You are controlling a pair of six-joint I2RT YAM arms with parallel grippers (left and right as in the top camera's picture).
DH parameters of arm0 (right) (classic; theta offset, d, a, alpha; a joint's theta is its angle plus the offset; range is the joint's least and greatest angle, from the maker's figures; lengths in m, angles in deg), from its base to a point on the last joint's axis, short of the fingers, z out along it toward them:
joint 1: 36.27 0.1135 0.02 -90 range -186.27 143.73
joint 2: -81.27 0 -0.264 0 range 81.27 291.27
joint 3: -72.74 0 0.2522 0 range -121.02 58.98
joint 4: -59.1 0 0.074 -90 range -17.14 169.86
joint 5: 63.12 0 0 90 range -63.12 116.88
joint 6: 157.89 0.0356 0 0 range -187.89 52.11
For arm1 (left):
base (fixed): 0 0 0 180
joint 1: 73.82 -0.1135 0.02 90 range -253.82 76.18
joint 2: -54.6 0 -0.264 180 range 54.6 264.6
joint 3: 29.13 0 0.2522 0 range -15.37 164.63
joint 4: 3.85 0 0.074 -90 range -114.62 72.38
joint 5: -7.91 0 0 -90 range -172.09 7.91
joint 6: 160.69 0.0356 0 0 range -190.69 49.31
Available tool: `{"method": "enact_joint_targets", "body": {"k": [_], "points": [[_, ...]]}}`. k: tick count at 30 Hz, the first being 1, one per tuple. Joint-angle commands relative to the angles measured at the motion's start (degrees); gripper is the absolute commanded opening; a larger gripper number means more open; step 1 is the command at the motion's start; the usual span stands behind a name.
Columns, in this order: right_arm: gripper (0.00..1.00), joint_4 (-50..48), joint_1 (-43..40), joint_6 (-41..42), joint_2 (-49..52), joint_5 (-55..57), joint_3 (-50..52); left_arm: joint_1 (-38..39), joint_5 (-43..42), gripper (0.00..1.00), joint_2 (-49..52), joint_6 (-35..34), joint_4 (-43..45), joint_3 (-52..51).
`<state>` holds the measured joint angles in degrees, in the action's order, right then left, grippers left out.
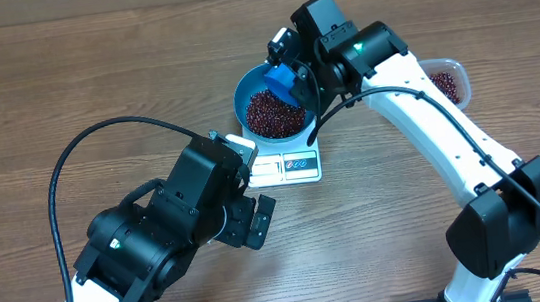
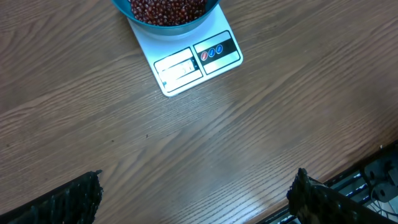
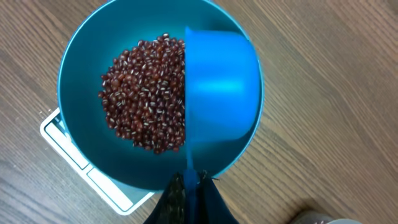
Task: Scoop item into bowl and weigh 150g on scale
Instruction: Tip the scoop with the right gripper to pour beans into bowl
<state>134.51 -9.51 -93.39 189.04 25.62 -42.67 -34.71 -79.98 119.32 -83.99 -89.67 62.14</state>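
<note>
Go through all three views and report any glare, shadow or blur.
Overhead: even light, only faint soft shadows on the table. Left wrist: pale sheen on the wood, the display of the scale washed out and unreadable. Right wrist: beans sharp, a soft highlight on the scoop, the right gripper dark and blurred.

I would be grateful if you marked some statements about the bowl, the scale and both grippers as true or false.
1. The bowl sits on the scale. True.
2. The bowl is empty. False: it holds a heap of beans.
3. The right gripper holds the blue scoop over the bowl. True.
4. The left gripper is shut on the scale. False: it is open, holds nothing and is apart from the scale.
</note>
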Motion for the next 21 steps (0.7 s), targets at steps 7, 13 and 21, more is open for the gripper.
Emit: {"method": "enact_joint_targets", "body": {"k": [7,13,21], "points": [[0.04,-1.57,0.57,-0.55,1.25,0.17,0.13,-0.09,-0.22,1.0,-0.24,0.9,0.04,0.72],[0.04,-1.29,2.29,-0.52,2.58,1.64,0.13,-0.09,-0.22,0.99,-0.24,0.9,0.04,0.7],[0.04,1.03,2.91,-0.31,2.58,1.66,0.13,-0.09,-0.22,1.0,-0.24,0.9,0.04,0.7]]}}
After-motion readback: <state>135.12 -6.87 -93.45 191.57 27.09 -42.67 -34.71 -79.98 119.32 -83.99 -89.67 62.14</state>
